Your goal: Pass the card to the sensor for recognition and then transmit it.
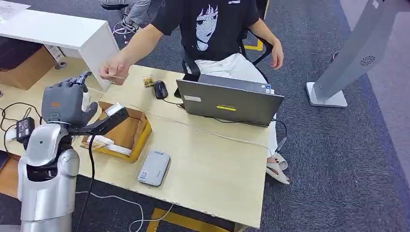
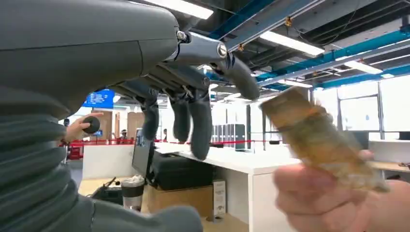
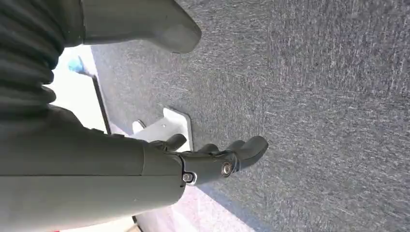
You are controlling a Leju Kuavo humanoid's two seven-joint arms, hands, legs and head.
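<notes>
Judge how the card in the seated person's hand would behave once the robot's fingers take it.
The card looks thin and flat, so probably light and fairly stiff. Its faces seem smooth, so it may slip. The left hand is open beside the person's hand; a firm pinch seems wise.

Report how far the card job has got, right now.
Not yet done: the handover. A person's hand holds the card beside the raised left hand, whose fingers hang spread with nothing in them. In hand: nothing; the right hand hangs over the carpet. Whether the grey reader got its scan cannot be told.
</notes>
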